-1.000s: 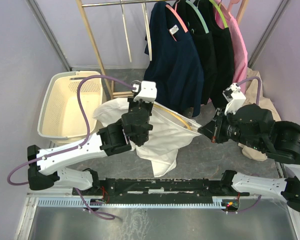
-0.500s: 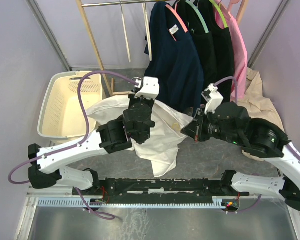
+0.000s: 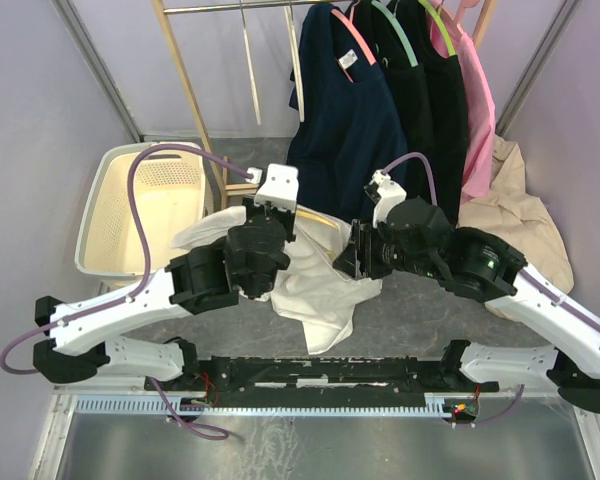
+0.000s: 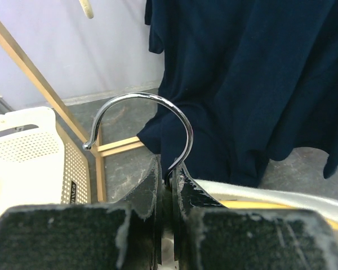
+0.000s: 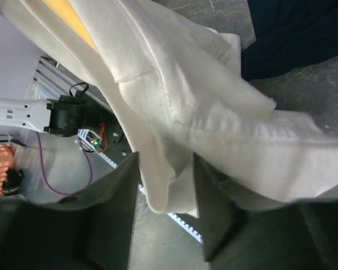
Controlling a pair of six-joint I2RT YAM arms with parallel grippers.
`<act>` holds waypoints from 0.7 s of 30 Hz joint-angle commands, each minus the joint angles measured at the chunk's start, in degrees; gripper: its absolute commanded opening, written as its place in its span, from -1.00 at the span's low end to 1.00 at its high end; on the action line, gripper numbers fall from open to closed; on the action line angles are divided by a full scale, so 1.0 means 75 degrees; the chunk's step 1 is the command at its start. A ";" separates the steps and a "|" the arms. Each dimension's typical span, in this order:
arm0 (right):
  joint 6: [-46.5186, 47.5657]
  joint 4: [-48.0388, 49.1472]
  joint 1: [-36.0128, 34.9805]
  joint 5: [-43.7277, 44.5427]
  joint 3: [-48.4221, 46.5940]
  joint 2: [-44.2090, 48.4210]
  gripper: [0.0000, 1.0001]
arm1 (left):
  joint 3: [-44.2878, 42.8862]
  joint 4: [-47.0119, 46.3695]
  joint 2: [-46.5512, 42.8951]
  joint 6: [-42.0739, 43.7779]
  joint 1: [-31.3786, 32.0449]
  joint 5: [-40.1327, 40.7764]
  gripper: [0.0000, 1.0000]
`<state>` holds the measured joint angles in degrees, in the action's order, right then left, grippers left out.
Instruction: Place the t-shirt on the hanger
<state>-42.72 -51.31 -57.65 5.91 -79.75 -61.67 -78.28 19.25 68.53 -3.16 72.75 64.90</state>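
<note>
You are clamping the left gripper (image 4: 168,185) narrow on the hanger (image 4: 141,95) at its hook stem, mid-scene. The t-shirt (image 5: 174,112) is draping over it. The right gripper (image 5: 166,225) is standing apart around a loose fold. Likely next: regripping and tugging the cloth straight.

The t-shirt (image 3: 315,290) is plain cream-white cotton, crumpled and hanging in loose folds, with one hemmed edge drooping lowest. It is draped over the hanger (image 5: 73,22), whose slim yellow arm shows beneath the cloth. The silver hook (image 4: 141,109) stands upright, its stem pinched in the left claw (image 4: 168,177).
</note>
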 commanded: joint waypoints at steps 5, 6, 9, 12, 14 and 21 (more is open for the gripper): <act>0.0963 -0.0454 -0.0036 -0.0780 -0.0534 0.0544 0.50 | 0.0373 -0.0107 -0.1025 -0.0570 0.0050 -0.0833 -0.95; 0.1033 -0.0601 -0.0030 -0.0831 -0.0636 0.0626 0.54 | 0.0445 -0.0088 -0.1114 -0.0535 0.0056 -0.0907 -0.95; 0.1133 -0.0945 -0.0027 -0.0787 -0.0843 0.0957 0.59 | 0.0579 0.0062 -0.1353 -0.0475 0.0052 -0.1099 -0.95; 0.1189 -0.1313 -0.0029 -0.0318 -0.0906 0.1318 0.59 | 0.0665 0.0192 -0.1589 -0.0453 0.0050 -0.1399 -0.95; 0.1221 -0.1526 -0.0034 0.0110 -0.0806 0.1541 0.58 | 0.0713 0.0264 -0.1780 -0.0476 0.0053 -0.1602 -0.95; 0.1618 -0.1437 -0.0032 0.1042 0.0439 0.2663 0.36 | 0.0646 0.0554 -0.2360 -0.0497 0.0049 -0.2712 -0.95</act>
<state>-33.54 -61.71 -57.65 8.23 -81.23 -44.73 -71.92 25.19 53.82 -4.25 72.88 50.48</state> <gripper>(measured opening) 0.706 0.075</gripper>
